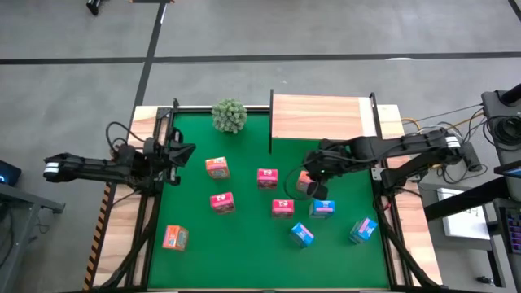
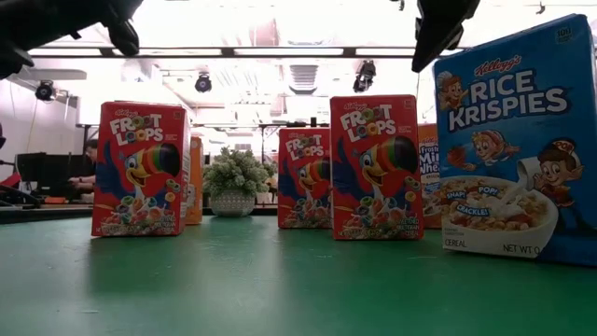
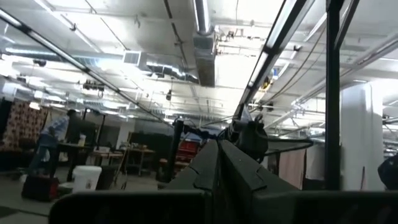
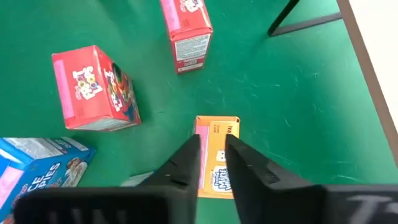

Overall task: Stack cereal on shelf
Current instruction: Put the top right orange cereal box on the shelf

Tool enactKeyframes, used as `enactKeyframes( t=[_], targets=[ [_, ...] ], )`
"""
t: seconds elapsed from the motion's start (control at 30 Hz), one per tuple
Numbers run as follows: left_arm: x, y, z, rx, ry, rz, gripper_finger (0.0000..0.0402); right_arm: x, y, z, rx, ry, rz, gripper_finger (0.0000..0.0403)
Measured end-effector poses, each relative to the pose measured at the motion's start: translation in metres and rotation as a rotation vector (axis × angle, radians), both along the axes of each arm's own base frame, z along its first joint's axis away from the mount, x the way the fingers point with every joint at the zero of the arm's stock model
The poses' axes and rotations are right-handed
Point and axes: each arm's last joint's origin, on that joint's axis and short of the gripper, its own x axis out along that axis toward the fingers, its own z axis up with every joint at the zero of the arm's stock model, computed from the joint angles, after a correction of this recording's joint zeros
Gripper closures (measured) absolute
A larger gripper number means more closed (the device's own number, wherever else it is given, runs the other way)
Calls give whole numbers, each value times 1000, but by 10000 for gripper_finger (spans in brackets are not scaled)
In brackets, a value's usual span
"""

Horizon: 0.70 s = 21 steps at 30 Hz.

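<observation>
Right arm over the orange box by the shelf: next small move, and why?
Probably open wider and descend. The right gripper hovers above the small orange cardboard cereal box, fingers only a narrow slit apart, narrower than the box. The light wooden shelf holds no boxes yet.

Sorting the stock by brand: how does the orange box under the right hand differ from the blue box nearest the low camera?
The orange box sits under the right hand near the shelf; the blue box stands free. Orange reads Mini-Wheats, blue Rice Krispies. Both are small cereal boxes on the green mat.
</observation>
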Motion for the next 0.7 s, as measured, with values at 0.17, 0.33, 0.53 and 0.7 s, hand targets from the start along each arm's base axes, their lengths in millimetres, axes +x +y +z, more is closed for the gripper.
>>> enactKeyframes(
  t=[0.17, 0.33, 0.53, 0.7],
  targets=[
    [-3, 0, 3, 47, -23, 31, 402, 0, 0, -5, 7, 20, -19, 232],
    [-4, 0, 5, 75, -41, 50, 402, 3, 0, -12, -46, 63, 81, 145],
    [-4, 0, 5, 102, -39, 69, 402, 8, 1, -25, -41, 110, 64, 86],
    [-4, 0, 5, 103, -38, 69, 402, 9, 1, -37, -29, 143, 17, 73]
  ],
)
